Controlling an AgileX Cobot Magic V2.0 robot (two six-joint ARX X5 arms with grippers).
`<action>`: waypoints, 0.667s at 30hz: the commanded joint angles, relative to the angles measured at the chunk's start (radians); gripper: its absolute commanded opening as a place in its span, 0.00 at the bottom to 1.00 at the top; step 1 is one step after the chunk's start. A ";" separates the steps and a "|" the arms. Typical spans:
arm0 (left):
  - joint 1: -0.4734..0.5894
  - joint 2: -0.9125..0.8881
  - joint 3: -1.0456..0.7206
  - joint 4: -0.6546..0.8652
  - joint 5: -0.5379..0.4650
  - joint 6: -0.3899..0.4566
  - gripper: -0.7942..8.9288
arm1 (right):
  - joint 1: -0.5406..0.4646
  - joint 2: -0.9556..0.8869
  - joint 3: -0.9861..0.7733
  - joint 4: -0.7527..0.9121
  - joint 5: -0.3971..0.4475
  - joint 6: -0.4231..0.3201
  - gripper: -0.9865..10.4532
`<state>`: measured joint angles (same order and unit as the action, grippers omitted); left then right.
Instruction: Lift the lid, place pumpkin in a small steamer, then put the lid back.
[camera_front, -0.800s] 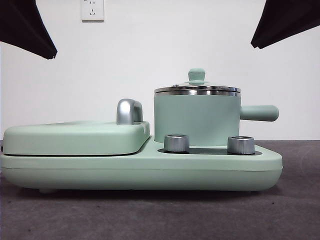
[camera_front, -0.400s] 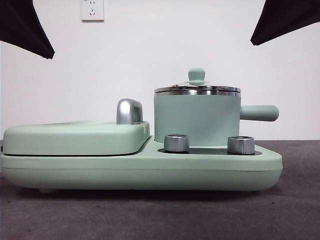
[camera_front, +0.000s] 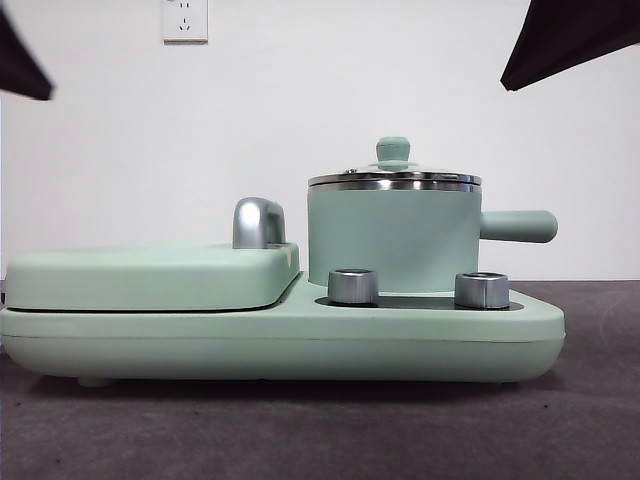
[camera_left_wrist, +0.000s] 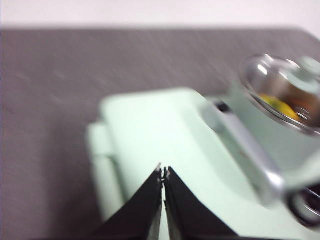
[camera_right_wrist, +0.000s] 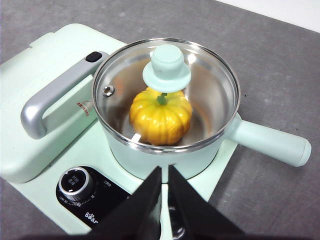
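Pumpkin (camera_right_wrist: 160, 121) inside pot (camera_right_wrist: 165, 150), lid (camera_right_wrist: 166, 95) seated; both claws closed, empty, clear: withdraw without nudging knob (camera_right_wrist: 166, 67).

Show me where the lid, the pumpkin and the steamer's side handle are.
lid (camera_right_wrist: 166, 67): right wrist view, on its mint-green centre knob.
pumpkin (camera_right_wrist: 160, 119): right wrist view, on its ribbed yellow-orange body, seen through the glass.
small steamer's side handle (camera_front: 518, 226): front view, midway along the stubby handle.

pumpkin (camera_right_wrist: 160, 115) — under the lid (camera_right_wrist: 166, 95)
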<state>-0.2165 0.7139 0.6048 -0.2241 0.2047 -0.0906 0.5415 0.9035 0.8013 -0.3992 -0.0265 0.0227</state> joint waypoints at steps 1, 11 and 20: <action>0.081 -0.122 -0.116 0.133 -0.016 0.036 0.09 | 0.006 0.003 0.005 0.012 0.000 -0.005 0.10; 0.151 -0.533 -0.481 0.159 -0.124 0.038 0.09 | 0.006 0.003 0.005 0.012 0.000 -0.005 0.10; 0.178 -0.705 -0.592 0.138 -0.131 0.027 0.09 | 0.006 0.003 0.005 0.012 0.000 -0.005 0.10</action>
<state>-0.0422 0.0147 0.0322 -0.0883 0.0761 -0.0692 0.5415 0.9035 0.8013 -0.3992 -0.0261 0.0227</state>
